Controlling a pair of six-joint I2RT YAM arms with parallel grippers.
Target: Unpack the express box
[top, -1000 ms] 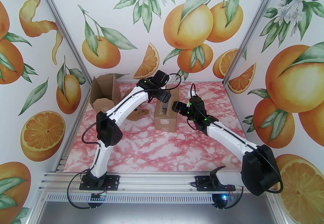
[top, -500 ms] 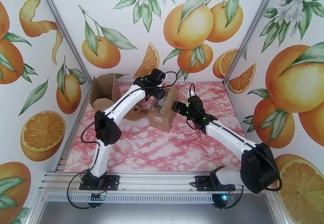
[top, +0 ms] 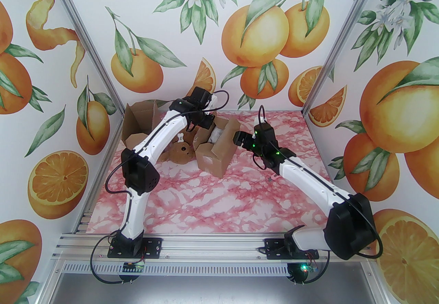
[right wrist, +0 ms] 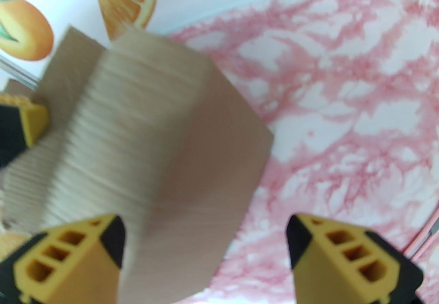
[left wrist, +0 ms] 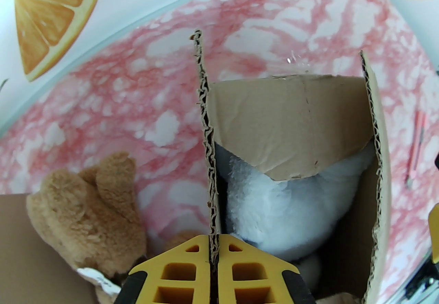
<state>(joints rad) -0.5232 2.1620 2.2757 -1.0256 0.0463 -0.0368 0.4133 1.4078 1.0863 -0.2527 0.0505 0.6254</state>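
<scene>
Clamping left end effector (left wrist: pixel 214 244) on the express box (top: pixel 210 161) wall, we apparently braced it so the released right end effector (right wrist: pixel 205 230) could reach the plush (left wrist: pixel 274 206).

In the left wrist view the white plush toy (left wrist: pixel 274 213) sits inside the cardboard box (left wrist: pixel 291 117), its upper part hidden under a folded flap, so its shape cannot be told. At 8 o'clock the brown teddy bear (left wrist: pixel 85 213) is partly covered, and which part faces the camera is unclear. At 3 o'clock a thin pink stick-like thing (left wrist: pixel 415 148) is too small to name. From the right wrist the cardboard box (right wrist: pixel 154 144) is motion-blurred. From the top, the left arm (top: pixel 161 138) covers part of the brown teddy bear (top: pixel 181 155) and the second cardboard box (top: pixel 139 126).
</scene>
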